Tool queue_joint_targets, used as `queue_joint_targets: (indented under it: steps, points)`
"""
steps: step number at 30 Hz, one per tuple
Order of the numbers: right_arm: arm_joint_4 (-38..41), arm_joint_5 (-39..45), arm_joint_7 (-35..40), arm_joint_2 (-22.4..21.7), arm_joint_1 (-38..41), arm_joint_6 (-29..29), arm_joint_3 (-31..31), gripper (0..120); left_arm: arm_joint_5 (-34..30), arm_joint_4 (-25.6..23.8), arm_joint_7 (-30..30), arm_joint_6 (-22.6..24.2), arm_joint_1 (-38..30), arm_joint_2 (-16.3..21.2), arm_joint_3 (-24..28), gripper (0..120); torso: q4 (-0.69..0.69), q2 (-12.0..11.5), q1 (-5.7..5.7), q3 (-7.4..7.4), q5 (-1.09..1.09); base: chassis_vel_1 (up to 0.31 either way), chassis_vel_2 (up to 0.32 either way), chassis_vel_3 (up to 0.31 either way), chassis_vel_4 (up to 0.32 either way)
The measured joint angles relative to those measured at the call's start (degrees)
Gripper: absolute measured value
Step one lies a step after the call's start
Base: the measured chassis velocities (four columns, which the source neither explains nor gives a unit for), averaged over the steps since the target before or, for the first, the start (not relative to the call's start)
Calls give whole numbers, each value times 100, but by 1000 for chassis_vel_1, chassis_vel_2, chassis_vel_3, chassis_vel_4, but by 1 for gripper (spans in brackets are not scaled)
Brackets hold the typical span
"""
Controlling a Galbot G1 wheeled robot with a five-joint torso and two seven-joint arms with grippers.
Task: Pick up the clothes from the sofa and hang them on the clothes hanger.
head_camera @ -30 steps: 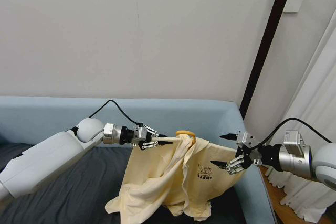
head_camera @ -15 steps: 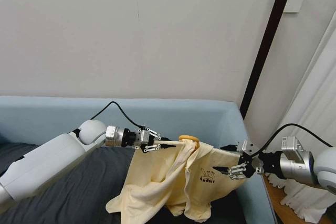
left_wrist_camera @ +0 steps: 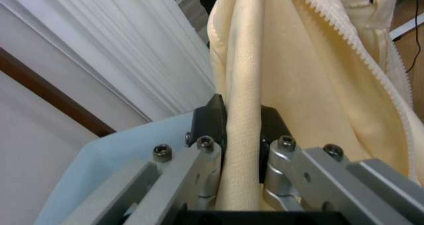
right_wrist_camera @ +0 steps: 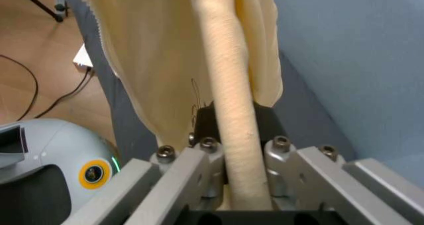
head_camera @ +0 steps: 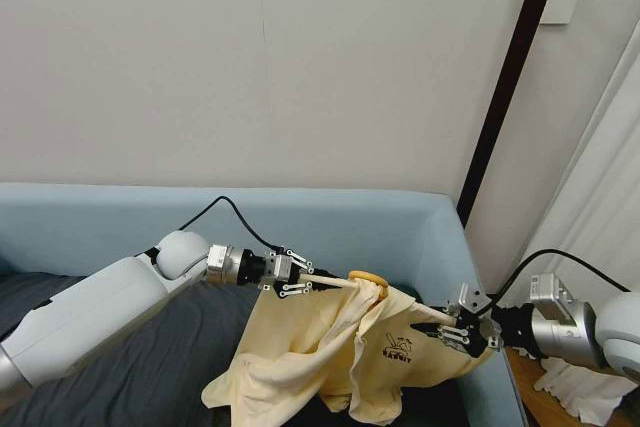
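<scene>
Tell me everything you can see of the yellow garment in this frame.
The pale yellow garment is soft knit-looking cloth with an orange-yellow hanger hook at its collar and a small dark print. It hangs stretched between the left gripper and right gripper, each shut on a bunched fold; its lower folds droop onto the dark seat of the blue sofa.

The right gripper (right_wrist_camera: 233, 120) is clamped tight on a rolled fold of the pale yellow garment (right_wrist_camera: 166, 46), which drapes away beside the sofa's (right_wrist_camera: 344, 61) blue inner wall. Past the cloth are the wooden floor (right_wrist_camera: 33, 46) and the robot's grey base (right_wrist_camera: 46, 155).
</scene>
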Motion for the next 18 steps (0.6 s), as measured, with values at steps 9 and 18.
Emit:
queue_joint_targets:
  steps: [9,18]
  points:
    - [-18,-26,-60,41,-16,3,-12,1,59,21,-89,2,40,-9,2,6,0,0,0,0,-1,0,0,0,0]
    - [-74,-99,75,168,-33,118,-45,1,167,49,-335,-1,108,30,-102,30,1,0,0,0,-1,0,0,0,0]
